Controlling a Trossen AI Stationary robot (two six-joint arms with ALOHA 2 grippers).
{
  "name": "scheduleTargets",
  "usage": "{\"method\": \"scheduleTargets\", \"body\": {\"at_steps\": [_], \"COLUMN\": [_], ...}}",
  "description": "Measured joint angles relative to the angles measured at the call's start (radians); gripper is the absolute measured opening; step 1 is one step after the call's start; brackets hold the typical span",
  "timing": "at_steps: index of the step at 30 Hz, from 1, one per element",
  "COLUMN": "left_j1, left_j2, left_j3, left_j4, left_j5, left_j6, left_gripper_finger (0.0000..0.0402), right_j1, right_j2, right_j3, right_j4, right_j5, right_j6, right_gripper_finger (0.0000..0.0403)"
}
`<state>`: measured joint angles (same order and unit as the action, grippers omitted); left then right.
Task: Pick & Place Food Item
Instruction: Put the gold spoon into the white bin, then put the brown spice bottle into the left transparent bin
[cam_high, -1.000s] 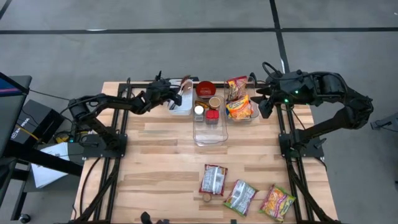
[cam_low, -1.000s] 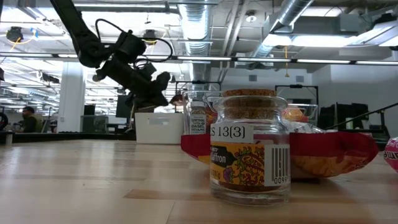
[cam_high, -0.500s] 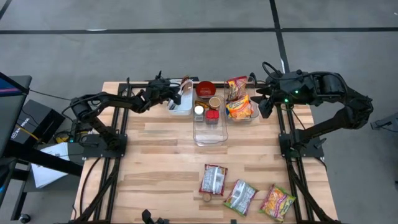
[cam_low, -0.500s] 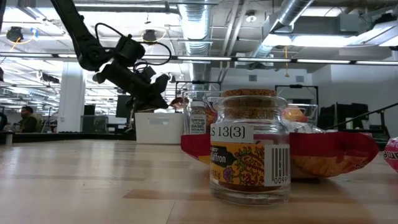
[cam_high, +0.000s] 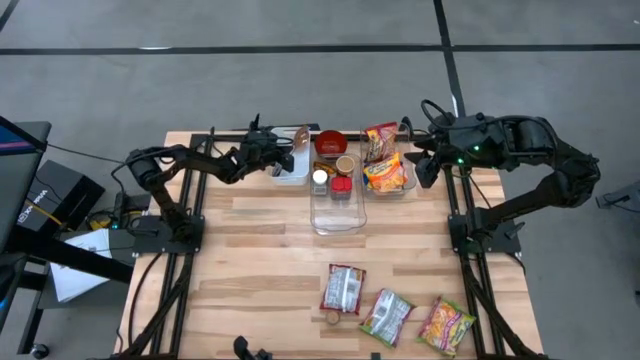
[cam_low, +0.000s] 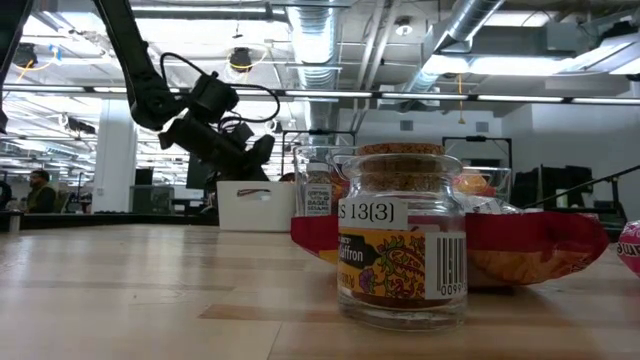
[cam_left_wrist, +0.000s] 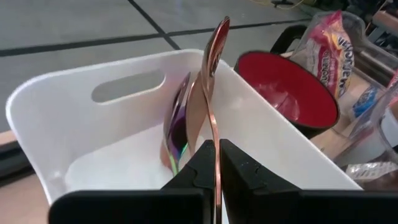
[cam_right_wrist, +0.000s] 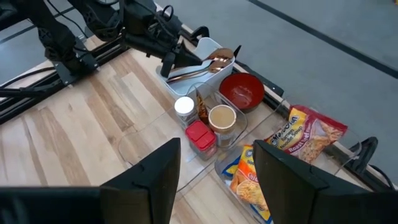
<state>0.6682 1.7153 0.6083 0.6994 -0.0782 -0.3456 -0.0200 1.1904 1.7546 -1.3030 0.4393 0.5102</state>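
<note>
Wooden table (cam_high: 260, 250), copper spoon (cam_left_wrist: 211, 93) bowl-up, left fingers (cam_left_wrist: 239, 171) pinching handle

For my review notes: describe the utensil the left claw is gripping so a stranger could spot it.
At the table's far edge, left of the red bowl, stands a white plastic bin. The left claw pinches the copper-coloured metal spoon there; its neighbour is iridescent.
</note>
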Motion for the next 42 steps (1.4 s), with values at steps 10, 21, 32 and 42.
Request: {"method": "scheduleTargets", "body": {"at_steps": [10,21,32,42], "left_j1": [-0.007,-0.013,-0.022,-0.022], "left_j2": [0.002,0.001,-0.007,-0.080], "left_j3": [0.000,0.000,0.000,0.001], "left_j4": [-0.007,-0.044,0.046,0.088], "left_j5": [0.006,0.024,-0.049,-0.036], "left_j6": [-0.003,-0.015,-0.009,0.026], "left_gripper_finger": [0.0003,0.0016,0.0131,0.0170], "right_j1": [0.000,0.000,0.000,0.000], "right_j2": [0.000,0.000,0.000,0.000], "right_j3": [-0.008,-0.024,-0.024,-0.024], "right_j4": [-0.006,-0.013,-0.013,-0.013], "right_j5": [0.007,0.007,0.004,0.004], "right_j6": [0.013,0.022,0.022,0.014], "right_gripper_finger": [0.0195,0.0195,0.0195,0.0195]}}
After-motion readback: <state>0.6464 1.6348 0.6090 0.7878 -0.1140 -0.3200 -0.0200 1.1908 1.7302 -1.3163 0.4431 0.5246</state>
